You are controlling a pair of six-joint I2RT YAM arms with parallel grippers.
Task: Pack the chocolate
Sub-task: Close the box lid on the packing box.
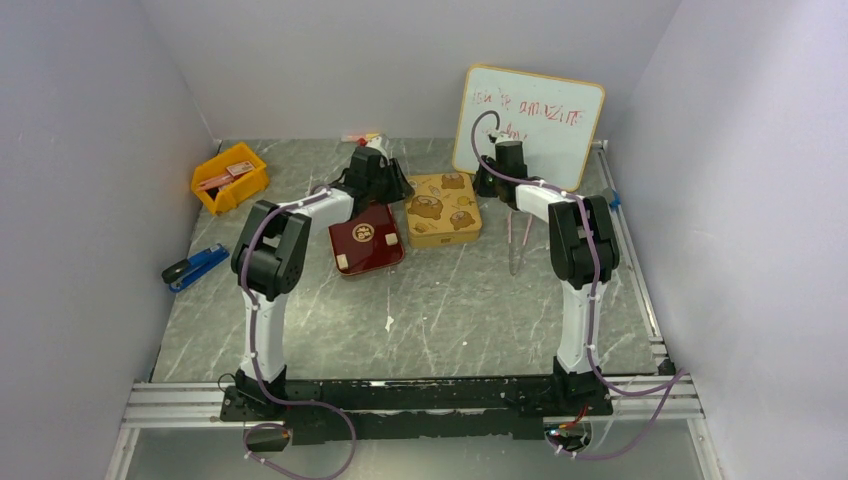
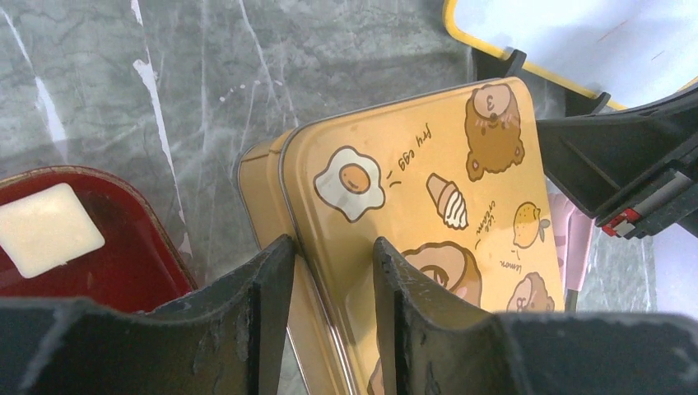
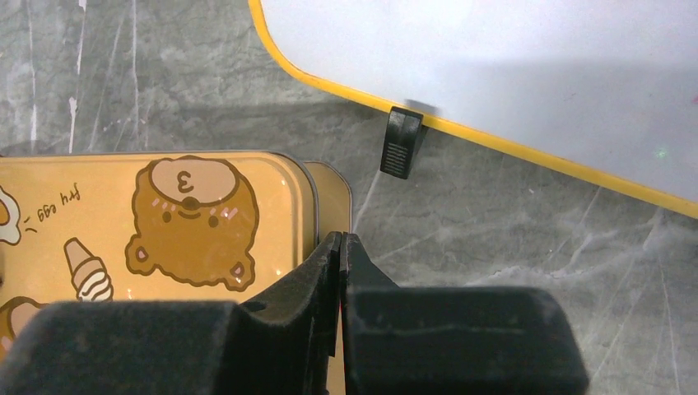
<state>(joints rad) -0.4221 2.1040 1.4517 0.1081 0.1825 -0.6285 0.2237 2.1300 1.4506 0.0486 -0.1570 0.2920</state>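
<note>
Tin (image 2: 259,193) interior hidden; left hand (image 2: 332,247) perhaps astride lid (image 2: 428,148)

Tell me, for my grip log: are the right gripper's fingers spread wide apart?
No, the right wrist view shows the right gripper closed, fingertips together, beside the gold tin.

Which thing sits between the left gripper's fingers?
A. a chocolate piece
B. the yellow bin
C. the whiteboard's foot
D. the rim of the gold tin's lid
D: the left wrist view shows the lid rim of the gold tin running between the fingers of the left gripper; the chocolate piece lies aside in the dark red tray.
</note>
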